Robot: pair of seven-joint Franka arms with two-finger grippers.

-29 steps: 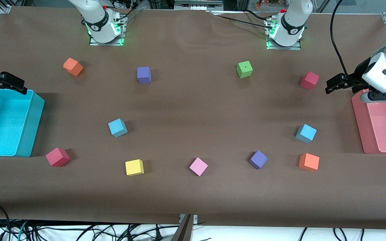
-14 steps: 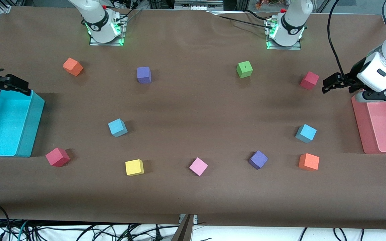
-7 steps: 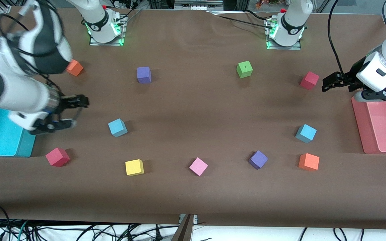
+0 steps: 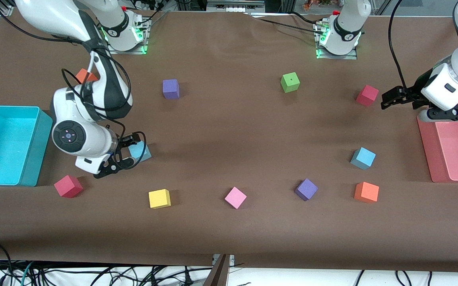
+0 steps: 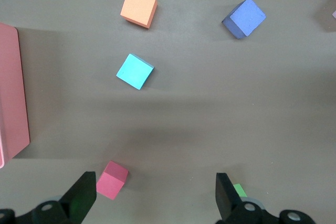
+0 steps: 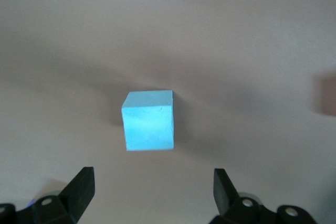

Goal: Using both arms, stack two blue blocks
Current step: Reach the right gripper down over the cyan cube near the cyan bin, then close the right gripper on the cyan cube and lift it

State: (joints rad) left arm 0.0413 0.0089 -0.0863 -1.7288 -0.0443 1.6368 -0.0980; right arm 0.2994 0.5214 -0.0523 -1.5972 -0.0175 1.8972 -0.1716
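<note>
My right gripper (image 4: 127,153) hangs with its fingers spread wide and empty, right over one blue block (image 4: 140,151) that sits on the brown table (image 4: 229,131) toward my right arm's end, between the cyan bin (image 4: 6,145) and the middle of the table. In my right wrist view that block (image 6: 148,120) lies flat on the table just ahead of my two black fingertips (image 6: 81,184), not between them and untouched. A red cube (image 4: 68,186) and a yellow cube (image 4: 160,198) lie nearer to the front camera than this block, and a purple cube (image 4: 171,88) lies farther from it. My left gripper (image 4: 390,99) is also open and holds nothing; it waits in the air by the pink tray (image 4: 451,147) at my left arm's end, just beside another red cube (image 4: 367,95). The second blue block (image 4: 363,157) rests on the table near that tray, with an orange cube (image 4: 366,192) just nearer to the front camera and a second purple cube (image 4: 306,189) close by. My left wrist view shows this block (image 5: 135,71) well apart from my fingers (image 5: 79,203).
</note>
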